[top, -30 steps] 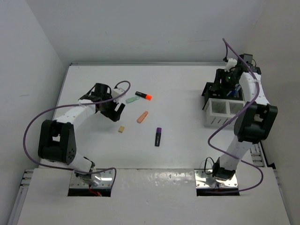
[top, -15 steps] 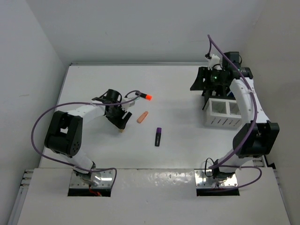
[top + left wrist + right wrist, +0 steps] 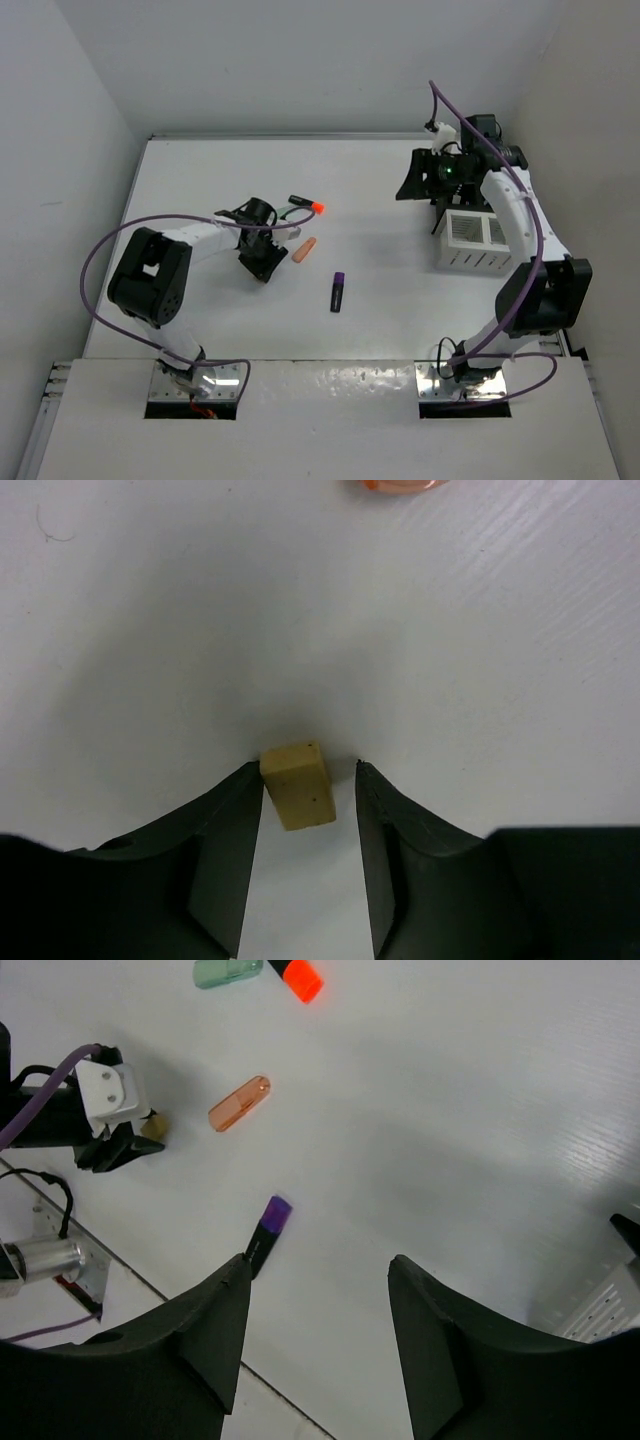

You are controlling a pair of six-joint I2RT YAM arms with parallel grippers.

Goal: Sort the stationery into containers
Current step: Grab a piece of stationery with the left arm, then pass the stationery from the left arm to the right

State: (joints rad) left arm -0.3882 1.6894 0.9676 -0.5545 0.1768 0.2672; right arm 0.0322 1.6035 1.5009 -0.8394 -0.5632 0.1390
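Left arm lies low across the desk (image 3: 380, 200), wrist tipped down. The left fingers (image 3: 225, 850) stand on either side of the beige eraser (image 3: 297, 798), one brushing it with a gap at the other, so not clamped. Right arm reaches far forward, elbow high. The right fingers (image 3: 190, 1350) hover spread and empty above the desk, near the white box (image 3: 470, 258).

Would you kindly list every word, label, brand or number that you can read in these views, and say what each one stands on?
No text can be read in any view.
Eraser: plain, no print.
Orange highlighter and white box: no marking shows.
Purple highlighter: any print is too small to tell.
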